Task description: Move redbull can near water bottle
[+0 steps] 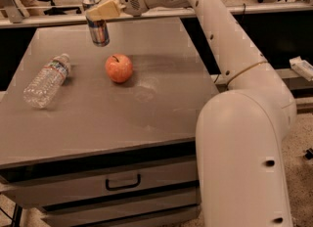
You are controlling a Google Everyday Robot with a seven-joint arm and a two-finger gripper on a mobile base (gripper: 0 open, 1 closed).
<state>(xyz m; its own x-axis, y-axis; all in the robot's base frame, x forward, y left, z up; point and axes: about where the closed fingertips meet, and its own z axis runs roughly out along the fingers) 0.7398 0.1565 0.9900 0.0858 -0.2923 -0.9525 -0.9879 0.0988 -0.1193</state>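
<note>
My gripper [100, 10] is shut on the redbull can [98, 27], a slim blue-and-silver can with a silver top. It holds the can upright in the air above the far part of the table, behind and left of the apple. The water bottle [46, 80], clear with a white cap and a paper label, lies on its side at the table's left. The can is well to the right of the bottle and higher up.
A red apple [119, 68] sits on the grey table [122, 123] between bottle and arm. The table has a drawer with a handle [122, 182] in front. A rail runs behind the table. My white arm [234, 89] reaches over the right side.
</note>
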